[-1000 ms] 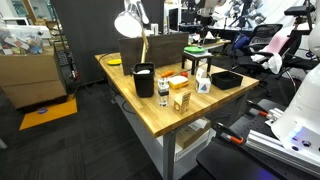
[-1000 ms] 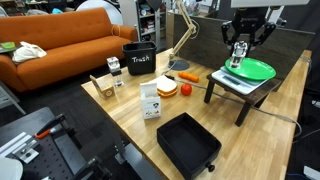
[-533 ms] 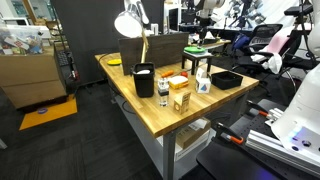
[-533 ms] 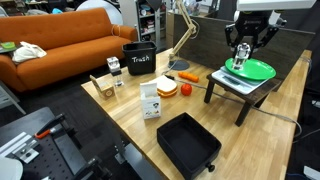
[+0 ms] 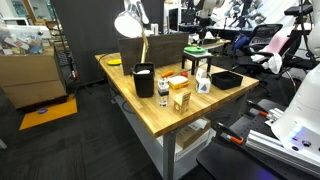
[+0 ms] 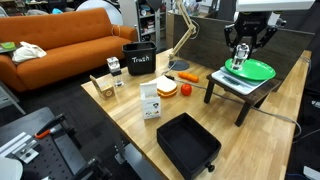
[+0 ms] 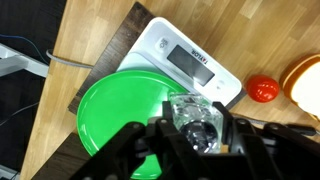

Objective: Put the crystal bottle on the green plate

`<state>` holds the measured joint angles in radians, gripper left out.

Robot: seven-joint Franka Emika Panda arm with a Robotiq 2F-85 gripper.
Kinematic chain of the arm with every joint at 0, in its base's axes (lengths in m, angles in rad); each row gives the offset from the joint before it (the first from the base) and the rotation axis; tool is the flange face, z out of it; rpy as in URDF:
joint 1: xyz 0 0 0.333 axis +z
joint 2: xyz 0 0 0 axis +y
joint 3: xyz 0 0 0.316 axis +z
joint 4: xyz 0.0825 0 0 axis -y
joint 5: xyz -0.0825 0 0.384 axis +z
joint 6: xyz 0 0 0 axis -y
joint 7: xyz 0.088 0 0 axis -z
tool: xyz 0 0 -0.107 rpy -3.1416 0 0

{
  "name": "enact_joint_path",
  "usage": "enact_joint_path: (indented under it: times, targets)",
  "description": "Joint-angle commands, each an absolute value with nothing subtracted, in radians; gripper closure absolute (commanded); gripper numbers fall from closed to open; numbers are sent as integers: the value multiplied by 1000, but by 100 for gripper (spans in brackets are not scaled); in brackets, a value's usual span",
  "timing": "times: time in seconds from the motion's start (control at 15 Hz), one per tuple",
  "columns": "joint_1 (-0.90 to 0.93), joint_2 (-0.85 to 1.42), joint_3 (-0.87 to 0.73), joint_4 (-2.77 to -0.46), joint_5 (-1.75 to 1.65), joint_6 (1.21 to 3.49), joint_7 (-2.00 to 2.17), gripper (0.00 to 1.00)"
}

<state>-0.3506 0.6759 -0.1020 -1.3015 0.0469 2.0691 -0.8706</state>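
Note:
My gripper (image 7: pixel 195 128) is shut on the crystal bottle (image 7: pixel 195 120), a clear glass bottle seen from above between the black fingers. It hangs over the right edge of the green plate (image 7: pixel 120 115), which lies on a white scale (image 7: pixel 190 65) on a small dark stand. In an exterior view the gripper (image 6: pixel 241 52) holds the bottle (image 6: pixel 240 54) a little above the near side of the green plate (image 6: pixel 255 69). In the other exterior view the plate (image 5: pixel 193 50) is a small green patch at the far end of the table.
On the wooden table (image 6: pixel 120 120) stand a black tray (image 6: pixel 188 143), a black trash bin (image 6: pixel 139 59), a white carton (image 6: pixel 150 100), small boxes (image 6: pixel 103 84), a sandwich-like item (image 6: pixel 167 87), a red ball (image 7: pixel 262 87), a carrot (image 6: pixel 189 76) and a lamp (image 6: pixel 186 25).
The gripper with the bottle has hardly moved over the plate.

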Motion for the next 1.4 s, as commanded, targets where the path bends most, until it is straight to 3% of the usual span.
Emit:
enact_joint_path:
  times: [0.0, 0.87, 0.93, 1.0, 1.33]
  targets:
    - [-375, 711, -62, -1234, 46, 2022, -933, 82]
    - [-358, 817, -74, -1088, -71, 2025, -1083, 82]
    - [-359, 821, -73, -1081, -71, 2018, -1090, 51]
    - [-359, 823, -74, -1077, -73, 2017, -1090, 31]
    - [-354, 819, -81, -1072, -73, 2028, -1083, 1]
